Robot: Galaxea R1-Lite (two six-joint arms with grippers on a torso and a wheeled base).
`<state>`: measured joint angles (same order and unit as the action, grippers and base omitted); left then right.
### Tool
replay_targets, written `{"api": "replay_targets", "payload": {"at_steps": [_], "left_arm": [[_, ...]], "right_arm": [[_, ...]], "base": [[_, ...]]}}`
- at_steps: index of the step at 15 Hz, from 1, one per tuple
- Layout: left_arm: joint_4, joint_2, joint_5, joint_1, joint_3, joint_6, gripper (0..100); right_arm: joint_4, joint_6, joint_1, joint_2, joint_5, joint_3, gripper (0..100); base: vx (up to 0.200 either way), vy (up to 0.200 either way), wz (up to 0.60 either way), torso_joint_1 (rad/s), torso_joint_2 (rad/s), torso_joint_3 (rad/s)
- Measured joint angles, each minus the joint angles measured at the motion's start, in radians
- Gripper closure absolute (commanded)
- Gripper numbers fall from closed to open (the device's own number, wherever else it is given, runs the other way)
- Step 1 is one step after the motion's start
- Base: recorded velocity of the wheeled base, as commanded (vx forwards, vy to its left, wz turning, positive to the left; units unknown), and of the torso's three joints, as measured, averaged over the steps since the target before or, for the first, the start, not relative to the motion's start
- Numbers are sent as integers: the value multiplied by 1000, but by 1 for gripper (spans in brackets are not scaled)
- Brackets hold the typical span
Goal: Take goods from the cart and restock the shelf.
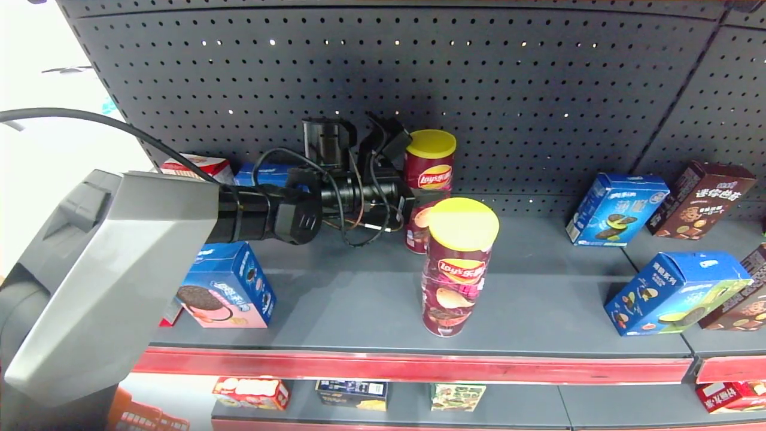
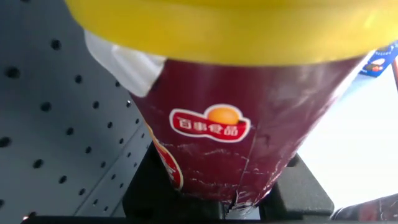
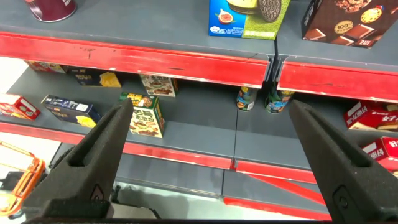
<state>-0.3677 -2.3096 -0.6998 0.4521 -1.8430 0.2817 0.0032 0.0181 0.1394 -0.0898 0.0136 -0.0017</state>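
Saw a blue-and-pink cookie box (image 1: 230,293) on the shelf (image 1: 359,299), well left of the front chip can (image 1: 458,269). Found the left claw (image 1: 402,176) behind and left of that can, pinching the rear chip can (image 1: 429,170), which stood upright near the pegboard (image 1: 538,90), just behind the front chip can. Noted 2 boxes well right of it: a far blue box (image 1: 616,209) and a near blue box (image 1: 676,293). Found the right claw (image 3: 211,109) spread wide, lower than the front chip can, facing the lower shelves (image 3: 186,134).

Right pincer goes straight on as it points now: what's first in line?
The open right pincer would likely meet the grey metal lower shelf first, between the small green-and-brown carton and two short cans; depth unclear.
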Motion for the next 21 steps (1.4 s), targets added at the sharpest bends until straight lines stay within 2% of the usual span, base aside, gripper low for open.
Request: {"api": "replay_targets", "payload": {"at_steps": [3,4,9,12,14,16,17,19,21], "left_arm": [[-1,-10,1,1,-1,0,100],[-1,-13,2,1,0,1,0],[-2,-17,5,-1,13,1,0],[-4,10,5,-9,62,7,0],[-6,67,8,-21,143,47,0],[-3,136,48,-32,233,106,0],[-2,168,85,-34,276,121,0],[-3,211,111,-37,327,129,0],[-11,234,191,-35,356,143,0]], "right_arm": [[0,0,0,0,0,0,0],[0,0,0,0,0,0,0],[0,0,0,-1,0,0,0],[0,0,0,-1,0,0,0],[0,0,0,-1,0,0,0],[0,0,0,-1,0,0,0],[0,0,0,-1,0,0,0],[0,0,0,-1,0,0,0],[0,0,0,-1,0,0,0]], "base": [[0,0,0,0,0,0],[0,0,0,0,0,0],[0,0,0,0,0,0],[0,0,0,0,0,0],[0,0,0,0,0,0],[0,0,0,0,0,0],[0,0,0,0,0,0],[0,0,0,0,0,0],[0,0,0,0,0,0]]}}
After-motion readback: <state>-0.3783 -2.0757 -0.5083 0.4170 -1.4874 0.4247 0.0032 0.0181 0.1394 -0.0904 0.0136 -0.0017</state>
